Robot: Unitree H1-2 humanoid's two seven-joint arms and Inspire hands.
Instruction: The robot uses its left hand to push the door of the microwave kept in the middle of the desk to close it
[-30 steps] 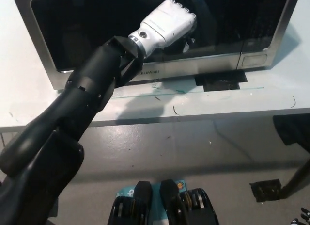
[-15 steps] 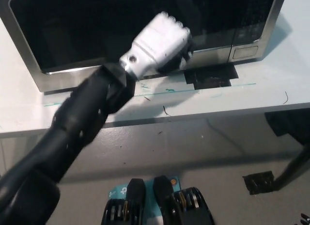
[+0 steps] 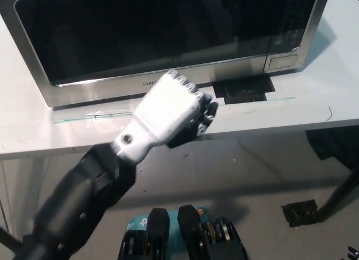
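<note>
White desk (image 3: 314, 111) carries the microwave (image 3: 168, 41) mid-surface, its door (image 3: 146, 33) now flush with the front. From above, the left hand (image 3: 168, 117) has pulled back off the glass to the desk edge, fingers curled on nothing. Closing looks finished.

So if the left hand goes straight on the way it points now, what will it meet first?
Probably the lower front of the microwave, near its door's bottom edge. The left hand points up toward it over the desk edge; depth is unclear.
</note>
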